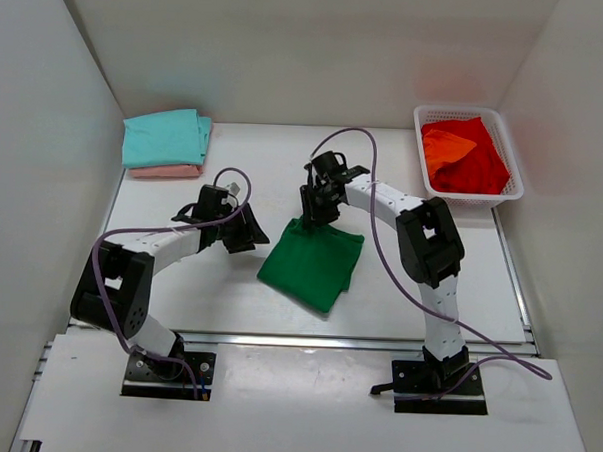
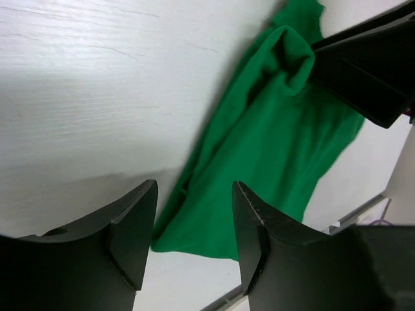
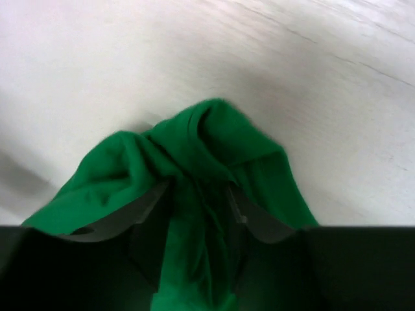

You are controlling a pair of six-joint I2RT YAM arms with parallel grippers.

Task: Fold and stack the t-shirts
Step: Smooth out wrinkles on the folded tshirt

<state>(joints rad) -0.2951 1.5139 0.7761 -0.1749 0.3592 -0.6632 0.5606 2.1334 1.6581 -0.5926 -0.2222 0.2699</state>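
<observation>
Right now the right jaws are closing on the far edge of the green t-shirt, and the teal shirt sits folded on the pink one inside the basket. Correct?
Not the basket: the top external view shows the teal shirt folded on the pink one at the table's far left corner. The right jaws are closing on the green t-shirt.

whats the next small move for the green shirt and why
Probably bring the open, empty left gripper in to pinch the near left edge of the green t-shirt. The right gripper is still closing on a bunch at its far corner alone, so lifting now toward the teal t-shirt stack would likely undo the fold.
</observation>
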